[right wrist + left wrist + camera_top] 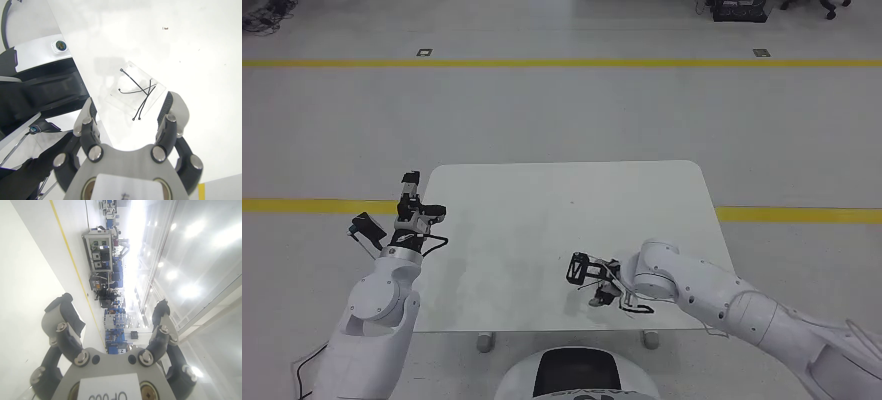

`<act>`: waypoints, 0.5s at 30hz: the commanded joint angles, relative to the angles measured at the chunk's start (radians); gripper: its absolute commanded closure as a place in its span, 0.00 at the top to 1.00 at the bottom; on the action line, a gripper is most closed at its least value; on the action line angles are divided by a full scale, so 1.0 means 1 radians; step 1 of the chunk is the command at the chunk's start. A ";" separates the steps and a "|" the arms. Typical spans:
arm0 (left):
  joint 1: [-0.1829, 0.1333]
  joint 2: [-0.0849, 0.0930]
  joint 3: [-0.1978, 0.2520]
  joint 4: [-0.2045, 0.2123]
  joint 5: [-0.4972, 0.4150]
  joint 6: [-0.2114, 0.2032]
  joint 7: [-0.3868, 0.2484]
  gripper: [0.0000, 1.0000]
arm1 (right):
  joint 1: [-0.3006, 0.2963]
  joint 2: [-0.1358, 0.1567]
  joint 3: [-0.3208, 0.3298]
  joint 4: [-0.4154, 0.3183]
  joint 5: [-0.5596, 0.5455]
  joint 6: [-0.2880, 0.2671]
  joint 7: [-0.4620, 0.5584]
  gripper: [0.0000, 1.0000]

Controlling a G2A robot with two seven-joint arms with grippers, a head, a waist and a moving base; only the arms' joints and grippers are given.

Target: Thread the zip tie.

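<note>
One white table (572,200) carries the work, and I judge that the whole task is still to do. At its left edge the left gripper (114,300) stands with fingers spread, holding nothing. Above the clear tray (127,107) hovers the right gripper (130,98), also wide apart and empty. Several black zip ties (140,89) lie crossed in this tray (none looped), so picking and threading are not yet begun
</note>
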 commanded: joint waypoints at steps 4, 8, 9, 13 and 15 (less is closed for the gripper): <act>0.000 0.000 0.000 0.000 0.000 0.000 0.000 1.00 | 0.017 -0.007 -0.017 0.026 0.029 0.000 -0.006 0.42; 0.000 0.000 0.000 0.000 0.000 0.000 0.000 1.00 | 0.029 -0.014 -0.032 0.047 0.041 0.000 -0.009 0.38; 0.000 0.000 0.000 0.000 0.000 0.000 0.000 1.00 | 0.031 -0.015 -0.035 0.052 0.043 0.000 -0.009 0.35; 0.000 0.000 0.000 0.000 0.000 0.000 0.000 1.00 | 0.042 -0.024 -0.054 0.075 0.053 0.000 -0.014 0.34; 0.000 0.000 0.000 0.000 0.000 0.000 0.000 1.00 | 0.048 -0.029 -0.066 0.089 0.059 0.000 -0.022 0.34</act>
